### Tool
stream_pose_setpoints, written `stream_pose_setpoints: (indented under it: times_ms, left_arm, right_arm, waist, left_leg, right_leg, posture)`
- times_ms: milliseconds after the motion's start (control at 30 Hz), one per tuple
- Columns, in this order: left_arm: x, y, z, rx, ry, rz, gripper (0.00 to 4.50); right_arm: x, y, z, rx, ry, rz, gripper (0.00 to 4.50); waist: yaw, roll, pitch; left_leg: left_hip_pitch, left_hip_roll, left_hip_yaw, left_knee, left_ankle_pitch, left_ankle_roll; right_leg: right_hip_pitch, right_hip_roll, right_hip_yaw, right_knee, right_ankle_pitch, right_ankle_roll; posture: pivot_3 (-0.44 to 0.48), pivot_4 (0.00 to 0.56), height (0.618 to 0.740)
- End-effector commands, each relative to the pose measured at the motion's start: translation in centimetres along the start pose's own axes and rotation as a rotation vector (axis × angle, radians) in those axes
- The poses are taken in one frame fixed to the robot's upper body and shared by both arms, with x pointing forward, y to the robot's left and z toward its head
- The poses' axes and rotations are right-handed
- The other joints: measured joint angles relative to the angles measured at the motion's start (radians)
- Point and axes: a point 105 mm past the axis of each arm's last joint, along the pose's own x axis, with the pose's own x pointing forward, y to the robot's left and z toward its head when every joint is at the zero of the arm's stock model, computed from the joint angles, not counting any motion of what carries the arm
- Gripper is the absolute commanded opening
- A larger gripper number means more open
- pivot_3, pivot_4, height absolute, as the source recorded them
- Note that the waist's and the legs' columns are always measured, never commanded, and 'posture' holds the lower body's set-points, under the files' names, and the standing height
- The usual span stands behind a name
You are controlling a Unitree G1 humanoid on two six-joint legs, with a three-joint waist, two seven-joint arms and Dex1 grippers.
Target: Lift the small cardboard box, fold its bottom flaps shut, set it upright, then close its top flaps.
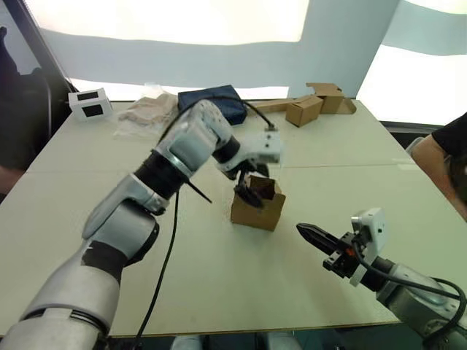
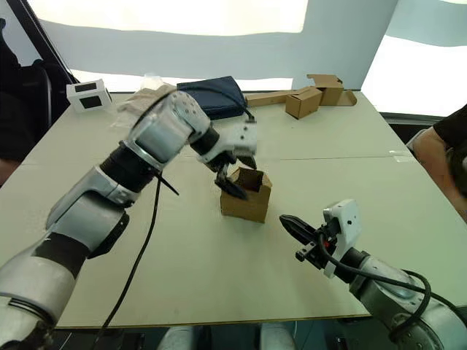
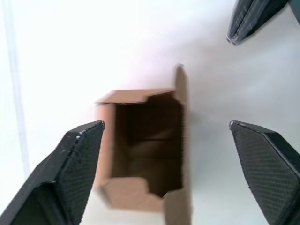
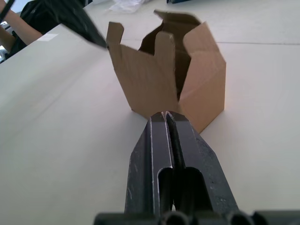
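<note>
A pale table (image 1: 219, 292) under bright windows, with a small cardboard box (image 2: 244, 197) standing upright near its middle.

The table is made of 2 boards meeting at a seam that runs across just behind the box, and a light wall with glowing panes closes the far side. Along the far edge lie a white device (image 1: 89, 103), a crumpled plastic bag (image 1: 146, 111), a dark blue pouch (image 1: 213, 102) and some joined brown boxes (image 1: 315, 103); a person's arm (image 1: 438, 157) rests at the right edge. The box's top flaps (image 4: 161, 44) stand up, leaving it open. The left gripper (image 3: 166, 136) hangs over the opening with its fingers spread wide, one tip near the rim. The right gripper (image 1: 310, 234) sits low, a little apart on the box's right, its fingers pressed together and pointing at it.
</note>
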Motion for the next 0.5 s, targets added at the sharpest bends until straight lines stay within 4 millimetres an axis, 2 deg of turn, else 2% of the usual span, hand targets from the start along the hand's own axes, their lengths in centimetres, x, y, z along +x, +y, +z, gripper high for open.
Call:
stream_pose_setpoints:
  times_ms: [33, 167, 267, 400, 500]
  left_arm:
    - [-2.6, 0.5, 0.5, -0.043, -0.087, 0.042, 4.46]
    - [-4.7, 0.4, -1.0, -0.130, -0.285, 0.072, 4.46]
    - [-5.8, 0.1, -2.9, -0.156, -0.436, 0.117, 3.74]
    - [-5.9, 0.4, -6.1, -0.245, -0.523, 0.252, 2.10]
    - [-4.9, 0.6, -8.5, -0.336, -0.547, 0.341, 0.94]
  right_arm:
    - [0.2, -0.3, 1.0, -0.034, -0.016, 0.014, 0.00]
    - [0.7, -1.4, 1.9, -0.071, -0.021, -0.009, 0.00]
    - [1.4, -3.3, 1.6, -0.128, 0.028, -0.094, 0.00]
    - [2.1, -4.2, 1.7, -0.143, 0.040, -0.115, 0.00]
    - [2.6, -5.2, 1.3, -0.151, 0.076, -0.147, 0.00]
  waist:
    - [0.001, 0.000, 0.000]
    - [0.000, 0.001, 0.000]
    - [0.001, 0.001, 0.000]
    - [0.007, 0.000, 0.000]
    - [0.005, 0.000, 0.000]
  left_leg:
    - [0.000, 0.000, 0.000, 0.000, 0.000, 0.000]
    - [0.000, 0.000, 0.000, 0.000, 0.000, 0.000]
    - [0.000, 0.000, 0.001, 0.000, 0.000, 0.000]
    - [0.000, 0.000, 0.001, 0.001, 0.000, 0.000]
    - [0.000, 0.000, 0.002, 0.001, 0.000, 0.000]
  right_leg:
    - [0.000, 0.000, 0.000, 0.000, 0.000, 0.000]
    - [0.000, -0.001, 0.000, 0.000, 0.001, 0.001]
    - [0.000, -0.001, 0.000, 0.001, 0.001, 0.002]
    - [0.000, -0.002, 0.000, 0.002, 0.002, 0.003]
    - [0.000, -0.003, 0.000, 0.002, 0.002, 0.004]
  posture:
    - [0.000, 0.150, 0.740]
    - [0.000, 0.150, 0.740]
    - [0.000, 0.150, 0.740]
    - [0.000, 0.150, 0.740]
    - [0.000, 0.150, 0.740]
